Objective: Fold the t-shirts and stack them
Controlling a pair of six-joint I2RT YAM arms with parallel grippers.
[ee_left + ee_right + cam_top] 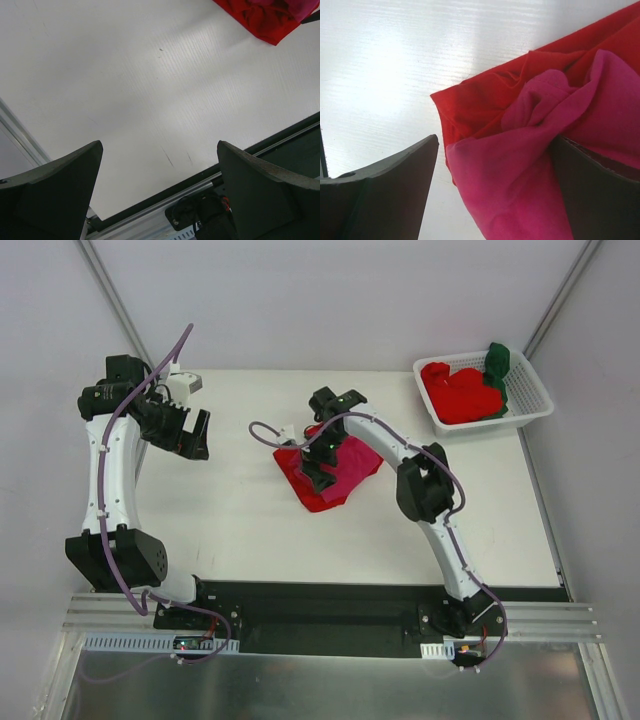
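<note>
Right fingers [380,190] apart astride magenta t-shirt [530,165] — red t-shirt [485,95] half hidden beneath, left fingers [55,190] apart over table [150,75]

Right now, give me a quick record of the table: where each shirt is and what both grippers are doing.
centre of table: crumpled magenta t-shirt lying on a red t-shirt, unfolded
white basket, far right corner: red t-shirts and a dark green t-shirt
left gripper: open, empty, above bare table on the left
right gripper: open, down over the magenta t-shirt, not closed on it
folded stack: none visible
</note>
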